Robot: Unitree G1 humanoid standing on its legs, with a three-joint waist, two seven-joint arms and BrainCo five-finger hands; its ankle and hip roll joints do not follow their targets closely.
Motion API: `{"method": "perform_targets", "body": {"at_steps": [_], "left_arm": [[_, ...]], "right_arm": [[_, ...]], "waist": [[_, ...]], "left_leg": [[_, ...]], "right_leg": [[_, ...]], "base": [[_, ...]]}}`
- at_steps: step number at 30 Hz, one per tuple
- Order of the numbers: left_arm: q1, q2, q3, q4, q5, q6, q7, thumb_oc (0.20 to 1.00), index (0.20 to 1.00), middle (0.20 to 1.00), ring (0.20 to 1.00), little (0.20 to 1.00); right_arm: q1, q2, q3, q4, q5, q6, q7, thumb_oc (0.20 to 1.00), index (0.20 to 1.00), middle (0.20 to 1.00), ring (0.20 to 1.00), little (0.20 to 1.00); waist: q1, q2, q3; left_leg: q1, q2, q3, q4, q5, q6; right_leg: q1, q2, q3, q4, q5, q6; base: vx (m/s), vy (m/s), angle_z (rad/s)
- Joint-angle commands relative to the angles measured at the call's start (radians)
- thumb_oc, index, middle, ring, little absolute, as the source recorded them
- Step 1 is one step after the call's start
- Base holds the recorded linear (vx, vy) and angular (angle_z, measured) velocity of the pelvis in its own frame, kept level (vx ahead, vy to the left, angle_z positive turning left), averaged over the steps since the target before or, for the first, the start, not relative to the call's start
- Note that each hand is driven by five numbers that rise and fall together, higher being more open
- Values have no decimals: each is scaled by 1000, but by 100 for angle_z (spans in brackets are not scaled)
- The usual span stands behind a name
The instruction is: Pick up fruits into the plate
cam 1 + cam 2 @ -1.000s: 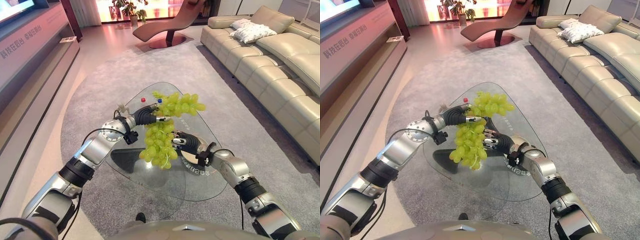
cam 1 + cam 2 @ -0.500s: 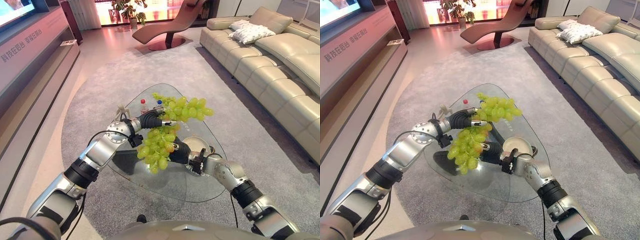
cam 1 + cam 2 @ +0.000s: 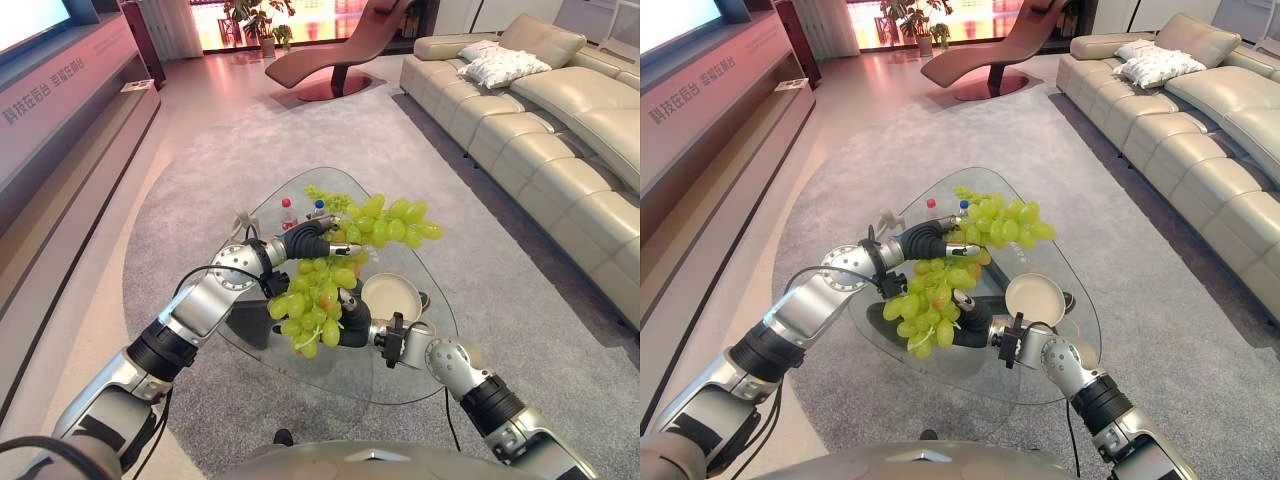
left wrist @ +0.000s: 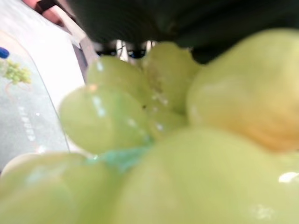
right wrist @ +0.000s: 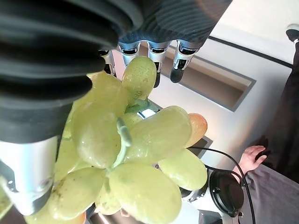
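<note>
Above the glass table (image 3: 400, 375) my left hand (image 3: 306, 242) is shut on a bunch of green grapes (image 3: 390, 220) that sticks out to the right. These grapes crowd the left wrist view (image 4: 187, 140). Lower and nearer, my right hand (image 3: 356, 332) is open against the bunch's lower cluster, which hangs in front of it. In the right wrist view that cluster (image 5: 140, 140) lies against the palm under the fingers (image 5: 156, 49). A round beige plate (image 3: 392, 297) sits on the glass just right of both hands.
More grapes (image 3: 322, 194) and two small bottles (image 3: 288, 211) stand at the table's far end. A cream sofa (image 3: 560, 120) runs along the right, and a lounge chair (image 3: 330, 55) is beyond. A person's hand (image 5: 252, 156) is in the right wrist view.
My right hand moved up and left towards me, uncovering the plate. The left hand's bunch swung further right.
</note>
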Motion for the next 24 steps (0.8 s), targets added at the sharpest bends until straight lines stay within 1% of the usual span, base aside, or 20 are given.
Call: {"method": "perform_targets", "body": {"at_steps": [1,2,8,17,24], "left_arm": [[-83,-10,24,36,-10,-53,19,200,200,200,200,200],[-85,-12,22,40,-10,-55,19,200,200,200,200,200],[-92,-23,22,46,-7,-50,11,200,200,200,200,200],[-91,-31,24,53,1,-44,10,200,200,200,200,200],[-92,-32,30,60,1,-34,10,200,200,200,200,200]], "right_arm": [[-52,119,8,-118,75,-96,63,633,633,633,633,633],[-57,122,8,-112,78,-103,55,200,200,200,200,200],[-71,136,11,-75,73,-124,56,200,200,200,200,200],[-62,145,31,-21,42,-165,87,200,200,200,200,200],[-61,147,31,4,48,-187,79,200,200,200,200,200]], "waist": [[9,-39,6],[11,-39,7],[17,-40,6],[20,-40,7],[21,-41,10]], "left_leg": [[83,-46,34,8,-142,27],[83,-46,33,8,-142,27],[83,-48,28,8,-144,28],[84,-48,24,8,-144,29],[82,-49,22,8,-143,29]], "right_leg": [[8,-10,-13,5,0,16],[8,-11,-14,5,-1,16],[10,-12,-17,5,-2,16],[10,-14,-17,5,0,18],[9,-14,-17,5,1,18]], "base": [[0,0,0],[0,0,0],[0,0,0],[0,0,0],[0,0,0]]}}
